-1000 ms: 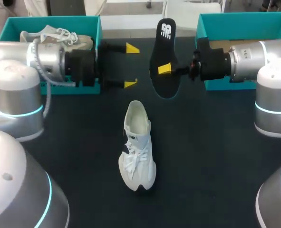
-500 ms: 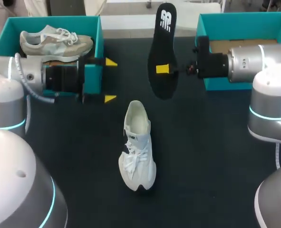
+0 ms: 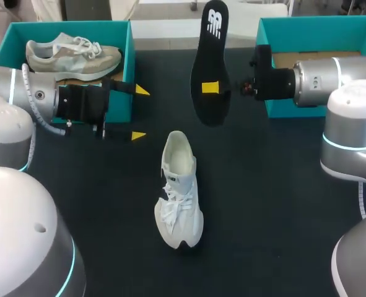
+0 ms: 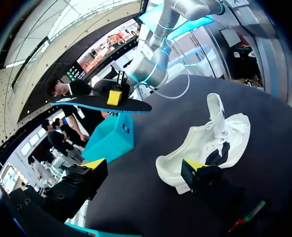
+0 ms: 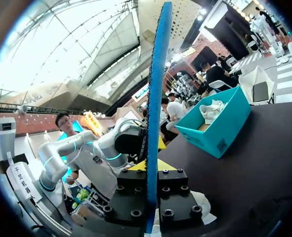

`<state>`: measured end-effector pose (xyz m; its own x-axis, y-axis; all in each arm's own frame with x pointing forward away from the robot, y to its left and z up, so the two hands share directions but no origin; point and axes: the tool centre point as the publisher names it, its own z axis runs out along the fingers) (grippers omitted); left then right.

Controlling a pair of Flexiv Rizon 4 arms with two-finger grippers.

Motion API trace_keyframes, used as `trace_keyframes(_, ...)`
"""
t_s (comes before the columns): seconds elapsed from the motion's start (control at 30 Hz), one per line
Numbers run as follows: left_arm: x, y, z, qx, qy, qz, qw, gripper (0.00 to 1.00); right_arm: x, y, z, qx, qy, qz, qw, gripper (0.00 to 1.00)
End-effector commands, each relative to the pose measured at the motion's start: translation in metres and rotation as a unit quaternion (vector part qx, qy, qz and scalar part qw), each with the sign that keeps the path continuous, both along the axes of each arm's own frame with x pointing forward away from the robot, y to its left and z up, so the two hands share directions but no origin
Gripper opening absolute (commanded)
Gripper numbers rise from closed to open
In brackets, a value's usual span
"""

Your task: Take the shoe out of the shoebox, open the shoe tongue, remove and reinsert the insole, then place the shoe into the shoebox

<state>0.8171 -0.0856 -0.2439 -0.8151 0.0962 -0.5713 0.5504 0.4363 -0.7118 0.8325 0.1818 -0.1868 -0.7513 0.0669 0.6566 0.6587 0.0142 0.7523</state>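
On the dark table, close to me, lies the white shoe. It is soft and laced, with its toe near and its open mouth at 12 o'clock. At 10 o'clock from it the left gripper hangs with fingers wide apart, holding nothing. At 12 o'clock the right gripper pinches the insole, which is flat, long, round-ended and black, up off the table. Farthest away, the left shoebox at 10 o'clock holds a tan shoe, and the right shoebox sits at 2 o'clock. Both are teal and oblong.
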Motion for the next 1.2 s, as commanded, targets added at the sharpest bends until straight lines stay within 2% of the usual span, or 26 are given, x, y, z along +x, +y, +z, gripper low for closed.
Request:
trace_keyframes(0.03,-0.001,0.000,-0.001,0.000,-0.001,0.000,1.000,1.00,0.000,0.002,0.000,-0.001,0.001,0.000,1.000,0.00)
trace_keyframes(0.37,-0.003,0.002,-0.004,-0.003,0.006,0.006,1.000,1.00,0.000,0.002,0.000,-0.001,0.001,0.000,1.000,0.00)
trace_keyframes(0.43,-0.007,0.006,-0.010,0.012,0.016,0.002,1.000,1.00,0.005,0.008,-0.015,0.042,-0.036,0.001,0.998,0.00)
trace_keyframes(0.5,-0.012,0.013,-0.013,0.002,0.049,0.019,0.999,1.00,0.010,0.016,-0.026,0.034,-0.037,0.007,0.999,0.00)
trace_keyframes(0.57,-0.019,0.017,-0.020,0.008,0.061,0.029,0.998,1.00,0.012,0.021,-0.032,0.040,-0.050,0.003,0.998,0.00)
trace_keyframes(0.63,-0.024,0.021,-0.031,0.015,0.074,0.030,0.997,1.00,0.014,0.026,-0.041,0.028,-0.046,-0.003,0.999,0.00)
trace_keyframes(0.73,-0.027,0.023,-0.049,0.023,0.090,0.038,0.995,1.00,0.011,0.039,-0.052,0.025,-0.067,-0.009,0.997,0.00)
trace_keyframes(0.8,-0.031,0.021,-0.058,0.034,0.100,0.034,0.994,1.00,0.006,0.051,-0.059,0.017,-0.060,-0.012,0.998,0.00)
trace_keyframes(0.83,-0.030,0.021,-0.060,0.031,0.103,0.036,0.994,1.00,0.005,0.054,-0.060,0.018,-0.066,-0.013,0.998,0.00)
trace_keyframes(0.9,-0.031,0.021,-0.065,0.036,0.122,0.035,0.991,1.00,-0.002,0.065,-0.059,-0.009,-0.049,-0.020,0.999,0.00)
trace_keyframes(1.07,-0.033,0.025,-0.073,0.048,0.160,0.039,0.985,1.00,-0.002,0.065,-0.059,-0.009,-0.049,-0.020,0.999,0.00)
trace_keyframes(1.2,-0.038,0.028,-0.080,0.057,0.163,0.031,0.985,1.00,-0.002,0.065,-0.059,-0.009,-0.049,-0.020,0.999,0.00)
